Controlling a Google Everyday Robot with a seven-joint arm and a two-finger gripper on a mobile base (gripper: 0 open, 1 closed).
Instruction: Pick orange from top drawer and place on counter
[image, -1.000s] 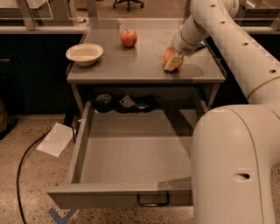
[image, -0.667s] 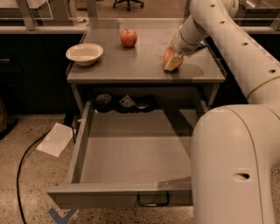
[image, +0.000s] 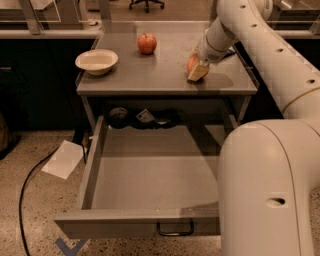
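**Item 1, gripper (image: 196, 71).** Low over the right half of the counter (image: 165, 72), near its front edge, at the end of the arm (image: 260, 45) reaching in from the right. The fingers are opening around the orange. You see one tan pad on the near side, and the far one is hidden behind the fruit.

**Item 2, orange (image: 191, 62).** Between the opening fingers, at or just above the counter surface. You cannot tell whether it touches. Only its upper left shows.

**Item 3, top drawer (image: 150, 175).** Pulled fully out below the counter, floor bare, handle (image: 175, 231) at the front centre. Some dark objects (image: 145, 118) sit at the back, under the counter's edge.

**Item 4, bystanders.** Apple (image: 147, 43) at the counter's rear centre and bowl (image: 96, 61) at its left, both well apart from the gripper.

**Status.** Judged as the placing step, with release under way.

**Hazards for you to watch:**
- Round fruit near the front rim: if you let go before it rests on the metal, it may roll, clear the slight rim and drop into the open drawer or to the floor.
- A sideways pull-out could drag a pad across the orange and start that roll, so lift straight up.
- Pressing down further risks squashing the fruit against the counter.
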